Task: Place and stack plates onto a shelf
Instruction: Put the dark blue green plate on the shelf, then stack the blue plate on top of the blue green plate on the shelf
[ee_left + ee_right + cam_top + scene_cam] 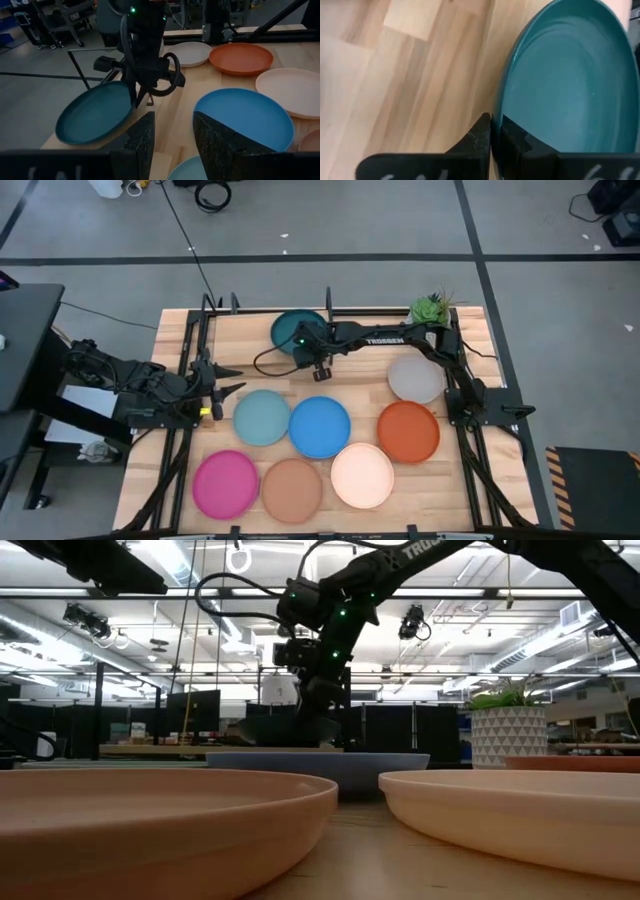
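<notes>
My right gripper (318,360) reaches to the table's far side and is shut on the dark teal plate (295,330), by the shelf's black rods (328,305). In the low view that plate (270,730) hangs just above a light wood plank (150,750). My left gripper (172,137) is open near the table's left edge, beside the pale blue-green plate (262,418). Flat on the table lie the bright blue (320,426), orange-red (408,431), grey (415,378), cream (362,475), tan (292,488) and magenta (226,484) plates. My right gripper pinches the dark teal plate by its rim (496,131) on the side toward the table's near edge, one finger inside the dish and one outside. The fingers (142,95) come from above, pointing down. The plate is tilted, the held edge highest; whether its low edge (65,132) touches the plank, I cannot tell.
A white pot with a green plant (432,308) stands at the far right corner. Black frame rods run along the table's left and right sides (190,370). The seven flat plates fill the middle and near part of the tabletop.
</notes>
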Controlling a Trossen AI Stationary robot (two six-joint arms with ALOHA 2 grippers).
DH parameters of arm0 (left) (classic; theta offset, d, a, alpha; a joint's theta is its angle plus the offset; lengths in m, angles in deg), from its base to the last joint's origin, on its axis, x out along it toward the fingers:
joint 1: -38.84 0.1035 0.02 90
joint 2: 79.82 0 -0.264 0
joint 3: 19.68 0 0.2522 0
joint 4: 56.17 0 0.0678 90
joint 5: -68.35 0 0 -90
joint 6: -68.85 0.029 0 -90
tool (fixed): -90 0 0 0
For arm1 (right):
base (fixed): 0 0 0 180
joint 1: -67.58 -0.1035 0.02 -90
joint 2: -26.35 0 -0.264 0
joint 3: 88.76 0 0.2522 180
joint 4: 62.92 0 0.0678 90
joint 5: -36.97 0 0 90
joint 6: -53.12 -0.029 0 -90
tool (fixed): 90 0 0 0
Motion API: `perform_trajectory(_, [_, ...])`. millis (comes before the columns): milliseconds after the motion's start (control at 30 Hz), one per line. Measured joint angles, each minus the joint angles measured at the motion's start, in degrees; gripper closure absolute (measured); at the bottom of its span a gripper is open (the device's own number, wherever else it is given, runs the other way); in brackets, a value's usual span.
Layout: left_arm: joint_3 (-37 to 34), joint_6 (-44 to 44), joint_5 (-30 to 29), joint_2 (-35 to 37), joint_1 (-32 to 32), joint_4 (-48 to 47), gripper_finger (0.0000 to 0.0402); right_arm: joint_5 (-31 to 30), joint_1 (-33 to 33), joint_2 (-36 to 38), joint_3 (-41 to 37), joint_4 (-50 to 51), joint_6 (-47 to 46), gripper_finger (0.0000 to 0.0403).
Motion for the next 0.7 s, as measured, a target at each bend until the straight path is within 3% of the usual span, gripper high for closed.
perform_trajectory(233, [0.00,-1.43,1.53,0.00,0.00,-0.52,0.0260,-0.01,-1.51,-0.18,0.00,0.72,-1.43,0.0314])
perform_trajectory(467, [-0.35,3.14,18.48,-1.34,-0.07,2.28,0.0260,-3.12,-3.81,4.73,0.00,2.44,-4.55,0.0246])
perform_trajectory(700, [-1.88,-0.58,20.53,-11.06,-0.09,8.12,0.0260,1.31,-8.62,11.60,-6.54,2.66,-13.30,0.0235])
